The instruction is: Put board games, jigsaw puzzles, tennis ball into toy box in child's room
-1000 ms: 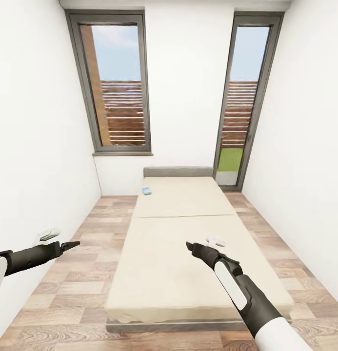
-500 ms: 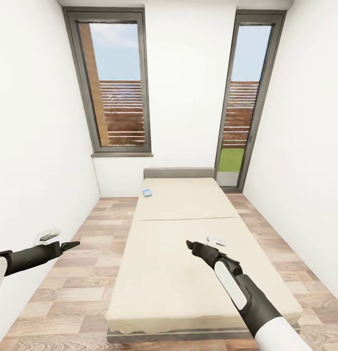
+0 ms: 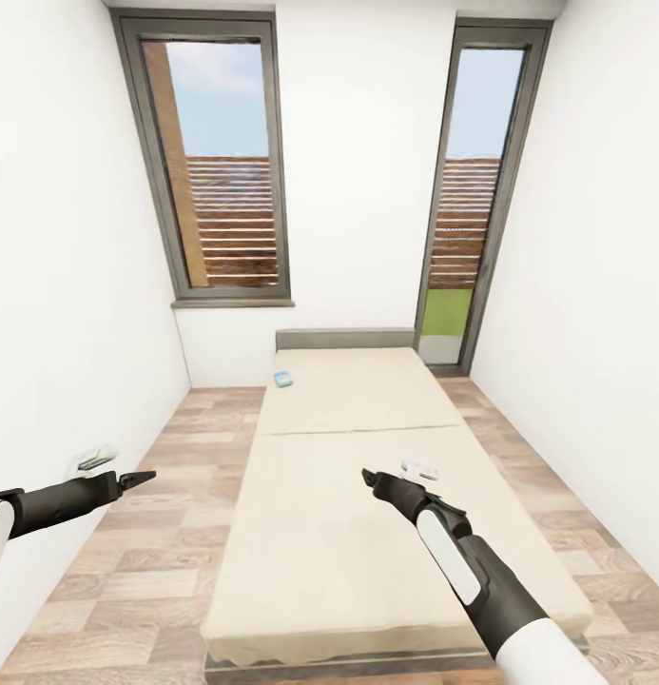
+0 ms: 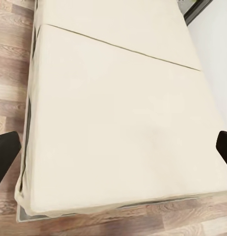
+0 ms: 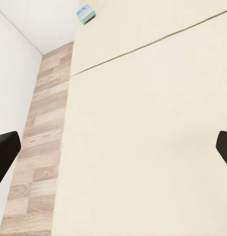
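Room: white walls (image 3: 72,238) on three sides; wood-plank floor (image 3: 148,561) along both long sides of the bed.
Windows: two tall grey-framed openings in the far wall, a wider one (image 3: 210,166) at left and a narrower one (image 3: 472,181) at right reaching the floor; slatted fencing and sky show through both.
Bed (image 3: 367,495): plain cream mattress in two sections divided by a seam, lying lengthwise away from the camera; grey padded headboard against the far wall, grey edge along the near end. The wrist views look down on the mattress (image 4: 118,108) (image 5: 153,137).
Right arm: black and white, reaching forward over the near section of the mattress.
Left arm: black forearm held out over the floor beside the left wall.
Right gripper (image 3: 368,476): hovers above the mattress, holding nothing; in the right wrist view its dark fingertips (image 5: 5,152) sit at opposite frame edges, spread wide.
Left gripper (image 3: 144,475): over the floor, well apart from the bed, empty; fingertips (image 4: 5,152) likewise spread wide in the left wrist view.
Board game (image 3: 284,379) (image 5: 85,13): one small blue, colourful flat box lying on the far section of the mattress, near its left edge and close to the headboard, well apart from both grippers.
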Controlling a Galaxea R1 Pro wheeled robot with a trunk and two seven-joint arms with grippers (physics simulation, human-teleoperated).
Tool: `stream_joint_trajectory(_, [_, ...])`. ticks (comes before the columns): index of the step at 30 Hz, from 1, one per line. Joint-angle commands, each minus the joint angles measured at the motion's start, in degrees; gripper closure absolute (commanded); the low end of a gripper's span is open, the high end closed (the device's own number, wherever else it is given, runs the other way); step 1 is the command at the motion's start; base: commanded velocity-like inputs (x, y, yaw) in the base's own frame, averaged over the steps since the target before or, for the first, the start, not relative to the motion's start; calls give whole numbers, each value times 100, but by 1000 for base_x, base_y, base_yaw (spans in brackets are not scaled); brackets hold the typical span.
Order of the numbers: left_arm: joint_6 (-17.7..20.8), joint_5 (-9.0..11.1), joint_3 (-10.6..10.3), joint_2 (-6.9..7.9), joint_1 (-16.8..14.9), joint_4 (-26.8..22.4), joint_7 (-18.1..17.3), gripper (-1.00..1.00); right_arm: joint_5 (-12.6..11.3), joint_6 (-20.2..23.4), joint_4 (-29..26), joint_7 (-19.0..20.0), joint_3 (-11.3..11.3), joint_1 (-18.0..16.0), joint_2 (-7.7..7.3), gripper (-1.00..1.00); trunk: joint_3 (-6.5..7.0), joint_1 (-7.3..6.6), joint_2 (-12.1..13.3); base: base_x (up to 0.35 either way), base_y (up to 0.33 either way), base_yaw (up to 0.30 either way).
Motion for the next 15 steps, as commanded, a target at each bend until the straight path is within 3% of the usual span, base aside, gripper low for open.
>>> stream_joint_trajectory(1, [31, 3, 6, 0, -7, 0, -18, -100, -58, 8, -11, -58, 23, -7, -4, -100, -14, 6, -13, 171, 125, -4])
stream_joint_trajectory(15, [31, 2, 6, 0, -8, 0, -18, -100, -52, 8, -9, -65, 34, -7, 16, -100, -14, 6, -13, 75, 72, -1])
